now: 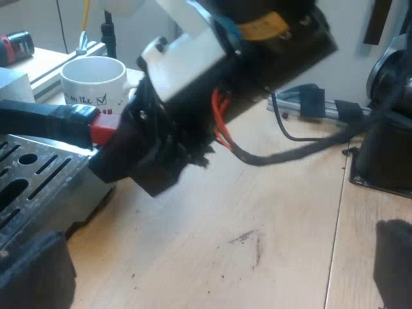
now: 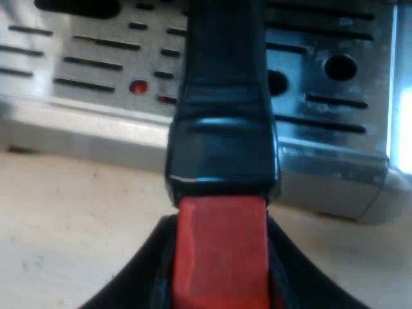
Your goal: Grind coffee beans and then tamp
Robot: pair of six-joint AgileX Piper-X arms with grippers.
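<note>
The holder's dark handle (image 1: 45,119) lies over the machine's slotted metal drip tray (image 1: 32,174), its red end (image 1: 103,129) toward the table. My right gripper (image 1: 122,138) has closed around that red end. Seen from the right wrist, the handle (image 2: 222,129) runs away over the drip tray (image 2: 335,129), and the red end (image 2: 222,251) sits pinched between my right gripper's (image 2: 222,283) black fingers (image 2: 145,283). My left gripper (image 1: 212,267) hangs above the wooden table (image 1: 212,212), open, with nothing between its fingers (image 1: 32,267). The holder's metal basket is hidden.
A white mug (image 1: 93,80) with printed writing stands just beyond the drip tray. A dark machine base (image 1: 386,148) sits at the table's far side, near a metal rail (image 1: 335,109). A black and red object (image 1: 16,46) lies on a surface beyond the mug.
</note>
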